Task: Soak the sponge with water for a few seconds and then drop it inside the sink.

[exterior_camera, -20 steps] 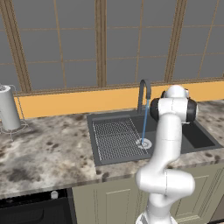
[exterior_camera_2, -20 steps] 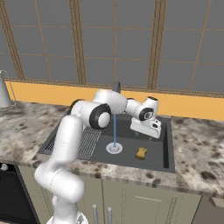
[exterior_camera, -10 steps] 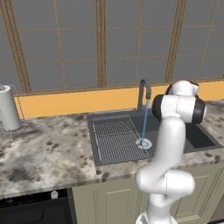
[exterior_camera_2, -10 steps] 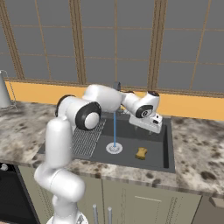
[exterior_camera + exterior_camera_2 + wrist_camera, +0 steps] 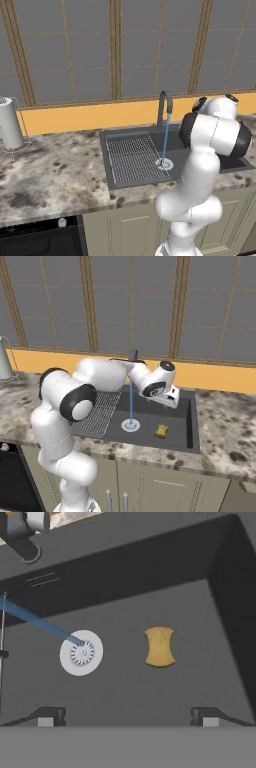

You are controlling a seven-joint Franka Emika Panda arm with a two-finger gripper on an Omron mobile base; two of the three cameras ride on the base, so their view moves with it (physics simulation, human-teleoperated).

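Mustard-yellow sponge (image 5: pixel 160 646) lies flat on the floor of the sink (image 5: pixel 150 572), free of the claw.

The claw (image 5: pixel 128 717) hangs above the basin, its fingertips (image 5: pixel 47 716) spread wide with nothing between them. The sponge lies below, apart from both tips; the water (image 5: pixel 37 623) lands on the silver drain (image 5: pixel 81 653) beside the sponge.

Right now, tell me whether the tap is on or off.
On. A thin blue stream of water falls from the tap onto the round drain in the sink.
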